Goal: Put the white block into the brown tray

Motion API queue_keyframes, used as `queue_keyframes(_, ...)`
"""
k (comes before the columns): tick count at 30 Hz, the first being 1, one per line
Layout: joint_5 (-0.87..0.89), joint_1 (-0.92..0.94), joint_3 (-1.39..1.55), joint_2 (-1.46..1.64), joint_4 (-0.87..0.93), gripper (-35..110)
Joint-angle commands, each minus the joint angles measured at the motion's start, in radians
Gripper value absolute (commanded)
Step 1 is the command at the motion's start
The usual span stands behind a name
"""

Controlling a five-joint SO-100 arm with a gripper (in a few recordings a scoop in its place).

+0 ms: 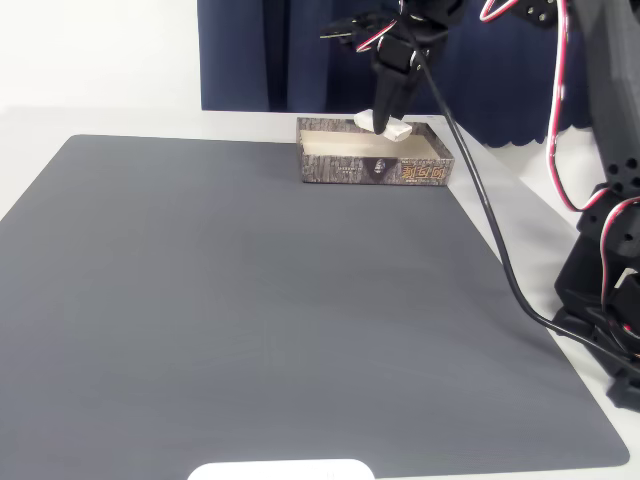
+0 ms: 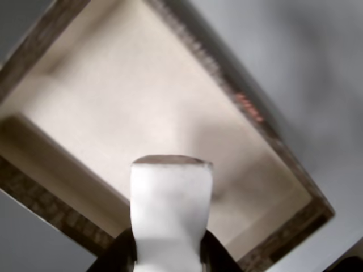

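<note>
White block (image 2: 170,209) in tool (image 2: 168,256) grip, above brown tray (image 2: 51,34).

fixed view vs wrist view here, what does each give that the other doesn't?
Fixed view alone: the grey mat, the gold lettering on the brown tray's front wall, the arm's cables, the dark curtain behind, and how high the gripper hangs above the tray. Wrist view alone: the tray's bare cream floor from above, with the white block end-on between the fingers. Both: the gripper shut on the white block, held over the tray, not yet released.
</note>
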Motion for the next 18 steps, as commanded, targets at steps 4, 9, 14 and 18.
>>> queue_keyframes(4,-0.405,-0.018,-0.069,0.002,0.017,0)
queue_keyframes(9,-0.577,-0.018,-0.094,-0.014,0.017,0)
queue_keyframes(14,-0.615,-0.012,-0.121,-0.041,0.015,0)
queue_keyframes(18,-0.641,-0.014,-0.13,-0.064,0.014,0)
